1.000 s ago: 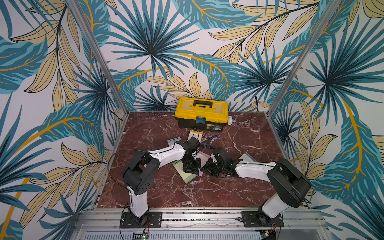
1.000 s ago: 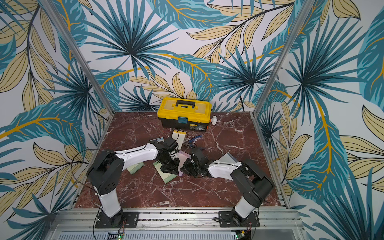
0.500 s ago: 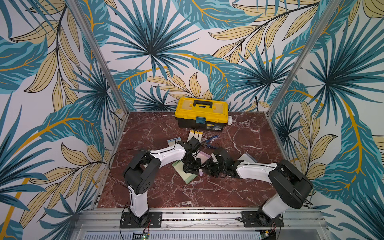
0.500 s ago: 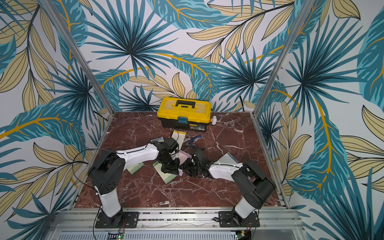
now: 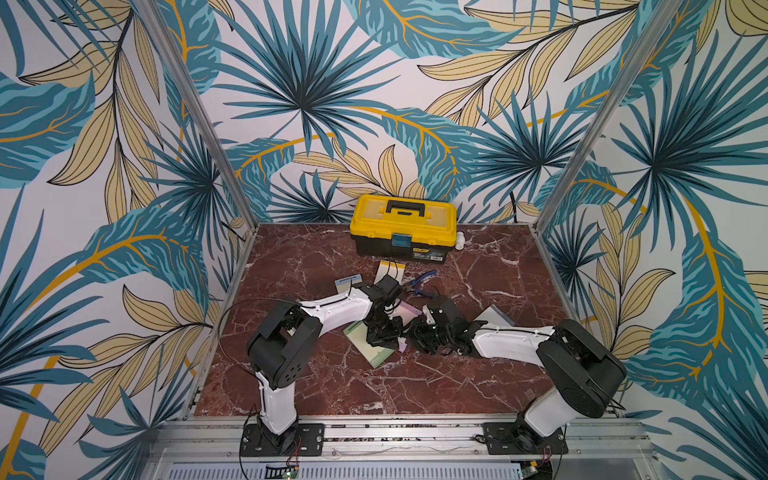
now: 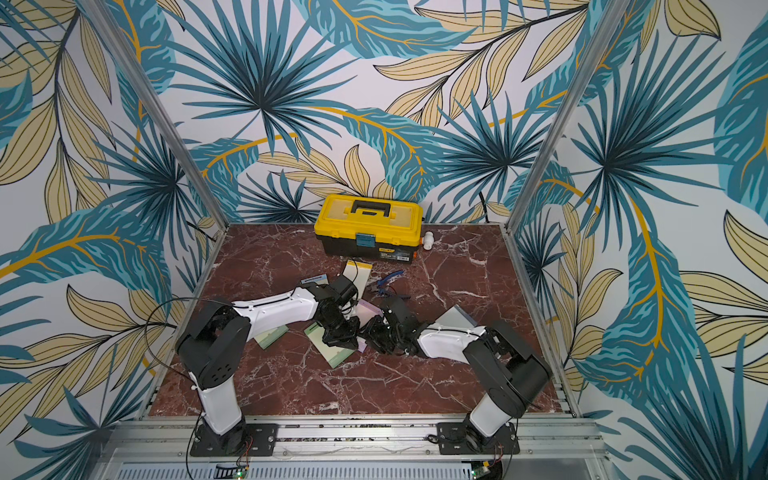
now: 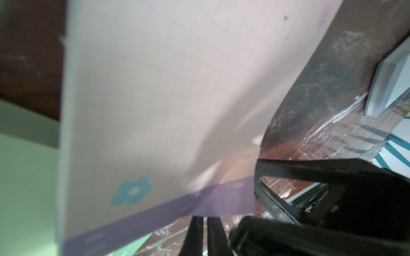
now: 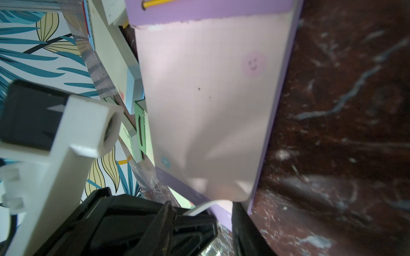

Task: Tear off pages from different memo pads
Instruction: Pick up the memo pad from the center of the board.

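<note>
On the tabletop (image 5: 415, 386), right tool (image 8: 202, 210) released, jaws apart around the pink page's (image 8: 206, 106) curled corner. Left tool (image 7: 205, 219) clenched, tips at the memo pad's (image 8: 210, 11) lilac edge.

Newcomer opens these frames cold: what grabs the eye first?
The loud tropical-leaf wallpaper on all the walls, then the yellow toolbox at the back of the red marble table. At mid-table the left tool and right tool crowd together over a pink-lilac memo pad, whose top page curls up at the corner by the right tool.
</note>
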Available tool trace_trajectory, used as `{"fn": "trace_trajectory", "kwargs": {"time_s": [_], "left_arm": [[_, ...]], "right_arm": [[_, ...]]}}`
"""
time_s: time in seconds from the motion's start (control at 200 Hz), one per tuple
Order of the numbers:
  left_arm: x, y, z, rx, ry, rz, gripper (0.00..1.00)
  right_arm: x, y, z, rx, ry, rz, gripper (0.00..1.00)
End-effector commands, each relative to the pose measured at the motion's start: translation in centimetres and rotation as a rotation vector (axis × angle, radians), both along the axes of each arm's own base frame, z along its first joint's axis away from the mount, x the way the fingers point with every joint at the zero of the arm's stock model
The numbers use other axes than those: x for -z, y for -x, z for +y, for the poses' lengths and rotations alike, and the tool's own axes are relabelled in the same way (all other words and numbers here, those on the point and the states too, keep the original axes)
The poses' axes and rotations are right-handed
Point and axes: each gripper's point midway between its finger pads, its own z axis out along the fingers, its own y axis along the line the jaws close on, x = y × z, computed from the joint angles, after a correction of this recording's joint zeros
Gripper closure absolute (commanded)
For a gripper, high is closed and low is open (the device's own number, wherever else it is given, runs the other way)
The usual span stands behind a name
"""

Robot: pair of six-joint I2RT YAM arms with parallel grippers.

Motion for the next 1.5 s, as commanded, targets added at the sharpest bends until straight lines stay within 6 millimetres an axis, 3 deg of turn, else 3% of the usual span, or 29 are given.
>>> {"fn": "trace_trajectory", "kwargs": {"time_s": [0.0,0.396,0.882,1.222,1.498], "left_arm": [[0.5,-0.5,0.3,-0.010,-0.017,-0.029,0.92],[0.4,-0.4,0.2,-0.007,-0.011,-0.027,0.92],[0.3,-0.3,0.1,0.000,0.000,-0.025,0.91],[0.5,-0.3,0.0,0.000,0.006,-0.023,0.91],[-2.3,-1.4,-1.1,-0.003,0.079,-0.099,0.86]], "right_arm": [[1.1,0.9,-1.4,0.009,0.061,0.020,0.54],[1.2,-0.2,-1.5,0.022,0.045,0.003,0.52],[-0.8,-1.3,-1.3,-0.002,0.050,-0.046,0.53],[0.3,-1.0,-1.7,0.011,0.058,-0.021,0.52],[0.0,-1.0,-1.1,-0.020,0.043,-0.018,0.56]]}}
